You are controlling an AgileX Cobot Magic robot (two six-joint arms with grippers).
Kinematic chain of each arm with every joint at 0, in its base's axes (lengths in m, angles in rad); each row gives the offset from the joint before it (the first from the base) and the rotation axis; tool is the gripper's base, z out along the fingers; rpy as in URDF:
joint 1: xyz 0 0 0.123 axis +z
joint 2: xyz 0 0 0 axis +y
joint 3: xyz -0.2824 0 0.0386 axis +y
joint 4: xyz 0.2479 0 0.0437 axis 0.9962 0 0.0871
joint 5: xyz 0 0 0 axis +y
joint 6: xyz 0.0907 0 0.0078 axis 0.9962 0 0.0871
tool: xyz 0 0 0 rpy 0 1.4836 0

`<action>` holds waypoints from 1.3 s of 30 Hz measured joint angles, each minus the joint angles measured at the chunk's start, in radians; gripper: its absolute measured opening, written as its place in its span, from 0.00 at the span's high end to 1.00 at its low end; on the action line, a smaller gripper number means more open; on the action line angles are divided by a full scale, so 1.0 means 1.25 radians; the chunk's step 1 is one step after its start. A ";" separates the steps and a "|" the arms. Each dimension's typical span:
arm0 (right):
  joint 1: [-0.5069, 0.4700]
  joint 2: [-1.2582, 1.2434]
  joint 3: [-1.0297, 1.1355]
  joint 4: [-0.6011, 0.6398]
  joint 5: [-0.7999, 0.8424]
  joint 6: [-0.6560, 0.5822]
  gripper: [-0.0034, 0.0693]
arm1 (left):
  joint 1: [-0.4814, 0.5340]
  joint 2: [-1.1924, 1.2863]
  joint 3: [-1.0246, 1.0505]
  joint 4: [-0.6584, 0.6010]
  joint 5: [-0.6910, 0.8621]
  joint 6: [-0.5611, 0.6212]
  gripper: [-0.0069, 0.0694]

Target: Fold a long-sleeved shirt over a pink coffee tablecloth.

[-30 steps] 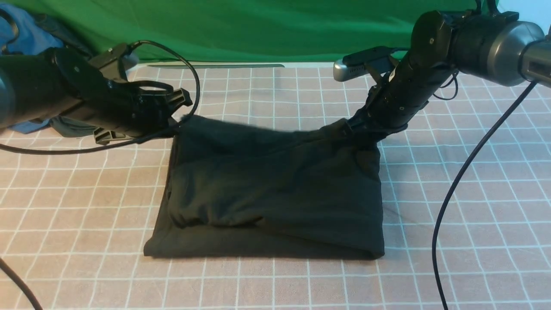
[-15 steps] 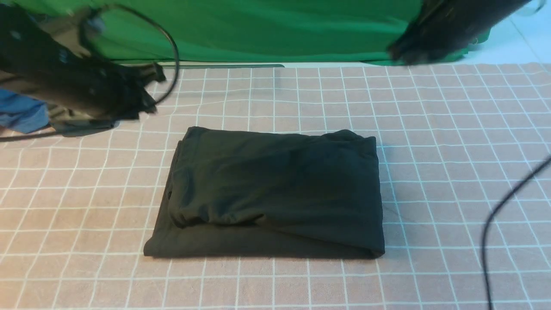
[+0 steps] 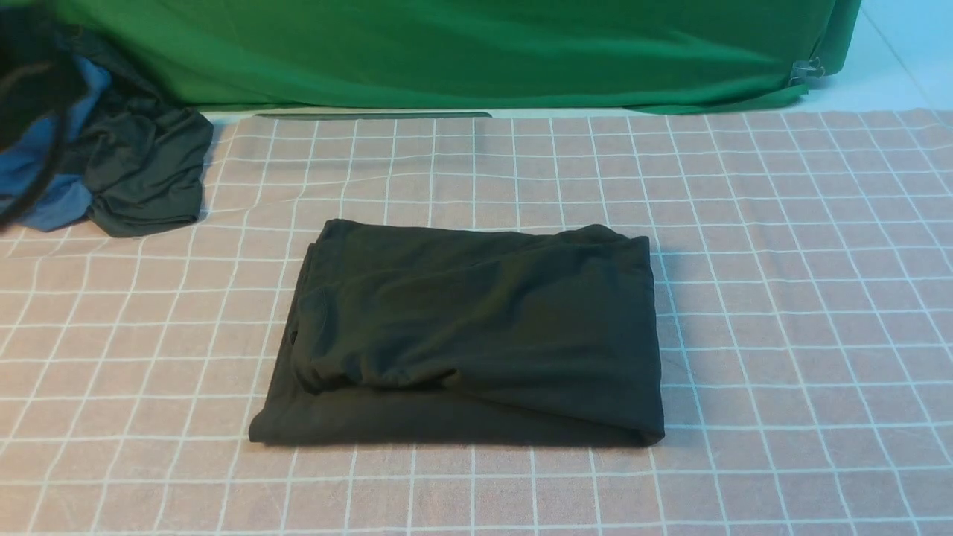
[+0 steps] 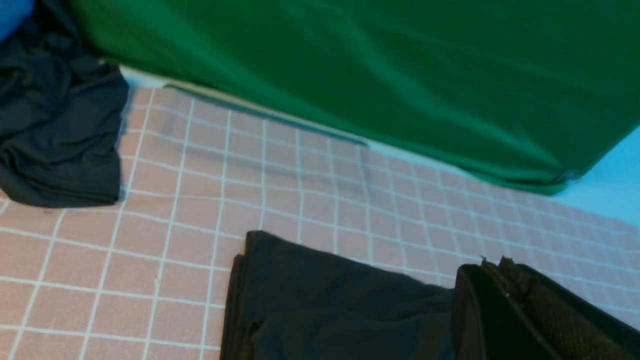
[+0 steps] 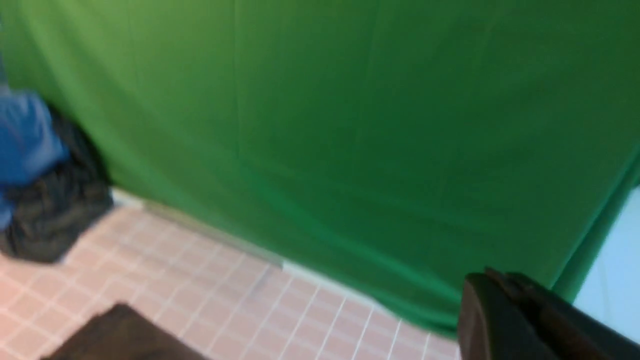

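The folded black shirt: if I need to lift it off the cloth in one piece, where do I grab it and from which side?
Grip the folded black shirt at its near edge, coming in low from the robot's side. That edge looks like a thick rounded fold holding the layers together, so it should lift as one stack. The far edge shows thinner loose layers on the pink gridded tablecloth that may peel apart.

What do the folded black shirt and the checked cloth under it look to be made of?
The folded black shirt looks like soft matte knit, probably cotton jersey: it shows rounded creases, limp edges and no sheen. The checked cloth, dusty pink with thin white grid lines, looks like a thin matte woven fabric, maybe cotton or a blend: it lies flat with shallow ripples. The exact fibre of either cannot be told.
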 joint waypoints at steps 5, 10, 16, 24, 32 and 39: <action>0.000 -0.257 0.255 -0.013 -0.154 0.002 0.90 | 0.000 -0.191 0.136 -0.006 -0.086 0.000 0.89; -0.001 -0.454 0.474 -0.015 -0.300 0.002 0.90 | 0.000 -0.319 0.206 -0.050 -0.082 0.000 0.89; -0.001 -0.611 0.644 -0.015 -0.406 0.028 0.90 | 0.000 -0.449 0.270 -0.074 0.023 -0.001 0.89; -0.001 -0.640 0.664 -0.015 -0.416 0.033 0.89 | 0.000 -0.525 0.334 -0.073 0.054 -0.001 0.89; -0.001 -0.640 0.665 -0.016 -0.416 0.033 0.89 | 0.000 -0.525 0.338 -0.071 0.059 -0.001 0.89; -0.001 -0.640 0.665 -0.015 -0.416 0.033 0.87 | 0.000 -0.525 0.338 -0.069 0.059 -0.001 0.89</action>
